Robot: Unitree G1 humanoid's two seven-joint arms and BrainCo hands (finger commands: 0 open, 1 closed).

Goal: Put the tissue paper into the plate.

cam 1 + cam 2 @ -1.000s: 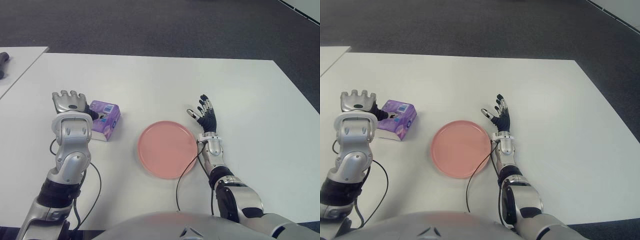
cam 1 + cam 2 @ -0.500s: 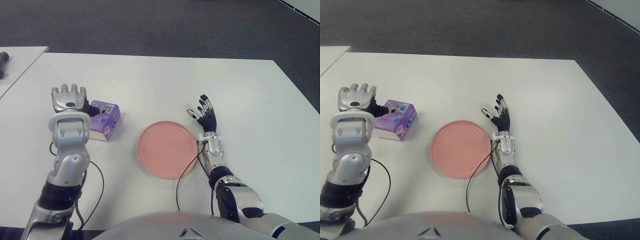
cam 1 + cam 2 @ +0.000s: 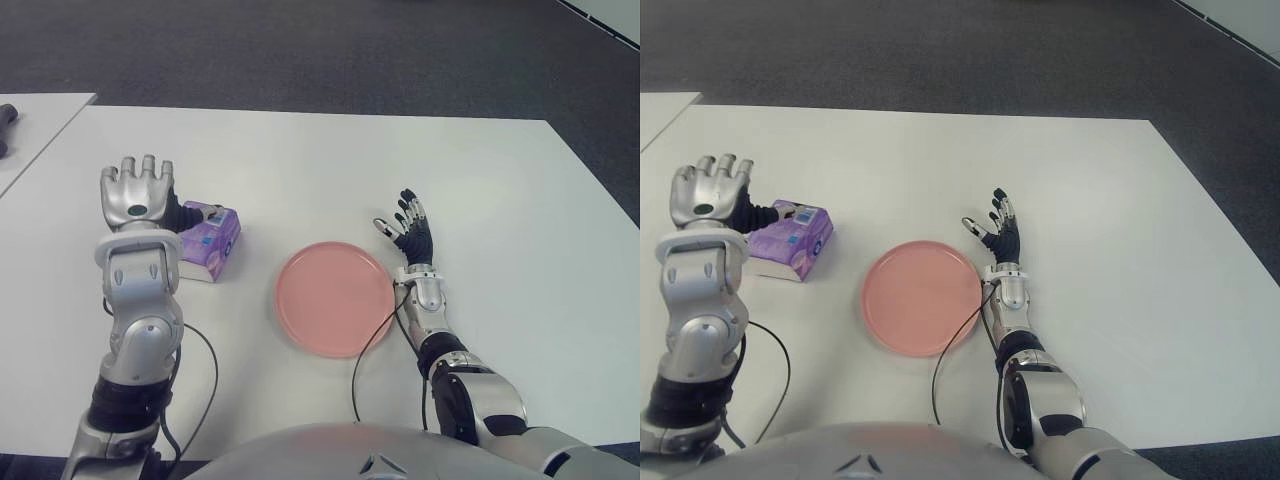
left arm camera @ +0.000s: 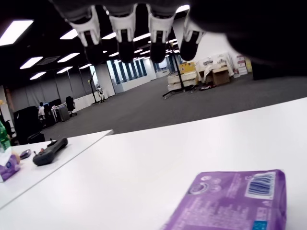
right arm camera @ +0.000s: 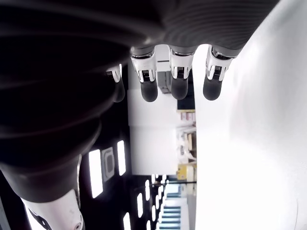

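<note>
The purple tissue pack (image 3: 208, 242) lies on the white table (image 3: 300, 160) at 9 o'clock from the pink plate (image 3: 335, 298). Left hand (image 3: 136, 192) hovers beside it, fingers spread, empty. Right hand (image 3: 408, 228) idles open at the plate's 1 to 2 o'clock. Risk: closing off-centre pushes the pack away.
</note>
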